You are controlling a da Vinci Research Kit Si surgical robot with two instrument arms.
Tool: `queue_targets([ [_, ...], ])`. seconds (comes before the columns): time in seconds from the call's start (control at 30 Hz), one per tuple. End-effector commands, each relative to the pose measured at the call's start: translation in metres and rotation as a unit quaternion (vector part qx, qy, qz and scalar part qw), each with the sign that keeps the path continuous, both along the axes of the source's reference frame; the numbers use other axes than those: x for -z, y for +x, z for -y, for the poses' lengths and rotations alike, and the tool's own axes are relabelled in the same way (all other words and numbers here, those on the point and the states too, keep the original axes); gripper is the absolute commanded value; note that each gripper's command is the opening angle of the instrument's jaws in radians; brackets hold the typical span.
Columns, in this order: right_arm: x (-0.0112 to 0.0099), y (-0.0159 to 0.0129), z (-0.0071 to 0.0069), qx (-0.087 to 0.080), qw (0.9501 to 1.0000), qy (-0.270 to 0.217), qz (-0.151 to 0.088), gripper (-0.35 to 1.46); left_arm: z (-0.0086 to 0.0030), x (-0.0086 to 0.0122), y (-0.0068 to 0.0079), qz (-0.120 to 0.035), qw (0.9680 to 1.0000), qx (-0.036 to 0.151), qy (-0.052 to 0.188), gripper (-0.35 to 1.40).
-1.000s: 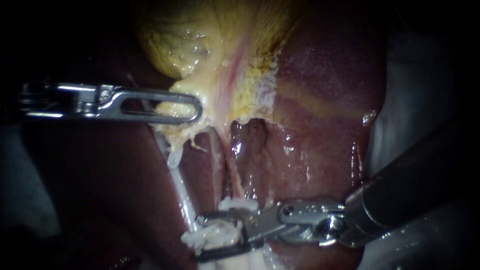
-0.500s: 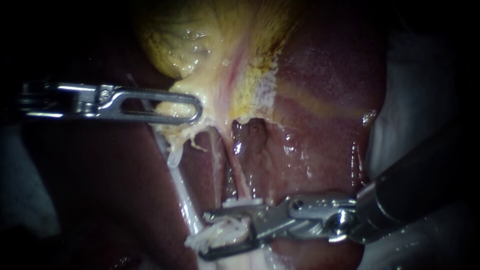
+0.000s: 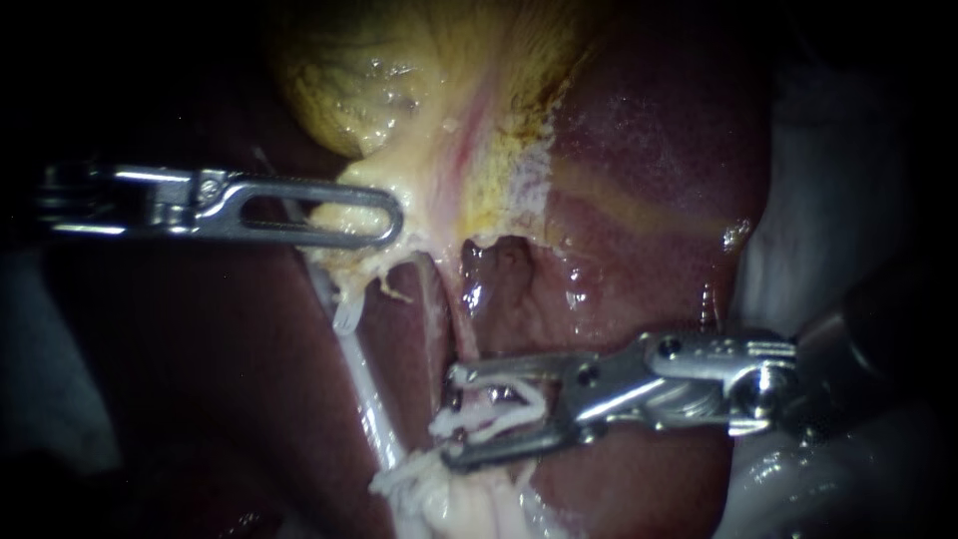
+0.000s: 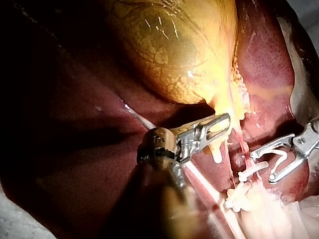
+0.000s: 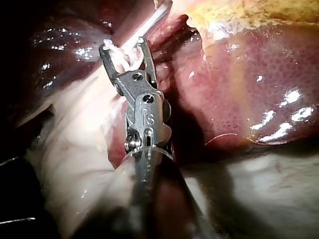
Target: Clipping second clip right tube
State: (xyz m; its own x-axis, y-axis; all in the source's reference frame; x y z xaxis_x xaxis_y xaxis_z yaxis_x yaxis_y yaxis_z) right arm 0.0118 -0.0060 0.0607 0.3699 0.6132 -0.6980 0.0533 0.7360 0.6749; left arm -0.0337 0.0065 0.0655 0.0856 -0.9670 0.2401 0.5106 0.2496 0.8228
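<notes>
At the lower end of the yellow gallbladder (image 3: 399,90), the left instrument (image 3: 389,218) comes in level, its slotted jaws pressed together on the pale tissue of the gallbladder's neck. Two tubes run down from there over the dark red liver (image 3: 639,170): a whitish left tube (image 3: 354,364) and a thinner pink right tube (image 3: 461,334). The right instrument (image 3: 454,417) reaches across from the right. Its jaws stand wide apart with a white loaded clip (image 3: 494,409) seated between them, a leg against each jaw. The jaw tips sit at the right tube's lower stretch (from where I stand I can't make out whether the tube lies inside the clip or just behind it). Just below the lower jaw, a ragged lower clip (image 3: 404,481) sits at the foot of the tubes, among pale tissue.
</notes>
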Motion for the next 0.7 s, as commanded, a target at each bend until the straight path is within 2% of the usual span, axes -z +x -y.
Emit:
queue_targets([
  [0.03, -0.0001, -0.0001, 0.0, -0.002, 1.0, 0.0, 0.001, 0.45, 0.0, 0.0, 0.0, 0.0, 1.0, 0.0, 0.0, -0.35],
  [0.27, -0.001, -0.0003, -0.0002, -0.002, 1.0, -0.002, 0.002, 0.45, 0.0, 0.0001, 0.0, 0.0, 1.0, 0.0, 0.0, -0.35],
  [0.57, -0.003, 0.0005, 0.0008, -0.004, 1.0, -0.009, 0.003, 0.45, 0.0, 0.0001, 0.0001, 0.0, 1.0, 0.0, 0.0, -0.35],
  [0.7, -0.0041, 0.001, 0.0014, 0.001, 0.9999, -0.01, 0.001, 0.46, 0.0001, 0.0001, 0.0001, 0.0, 1.0, 0.0, 0.0, -0.35],
])
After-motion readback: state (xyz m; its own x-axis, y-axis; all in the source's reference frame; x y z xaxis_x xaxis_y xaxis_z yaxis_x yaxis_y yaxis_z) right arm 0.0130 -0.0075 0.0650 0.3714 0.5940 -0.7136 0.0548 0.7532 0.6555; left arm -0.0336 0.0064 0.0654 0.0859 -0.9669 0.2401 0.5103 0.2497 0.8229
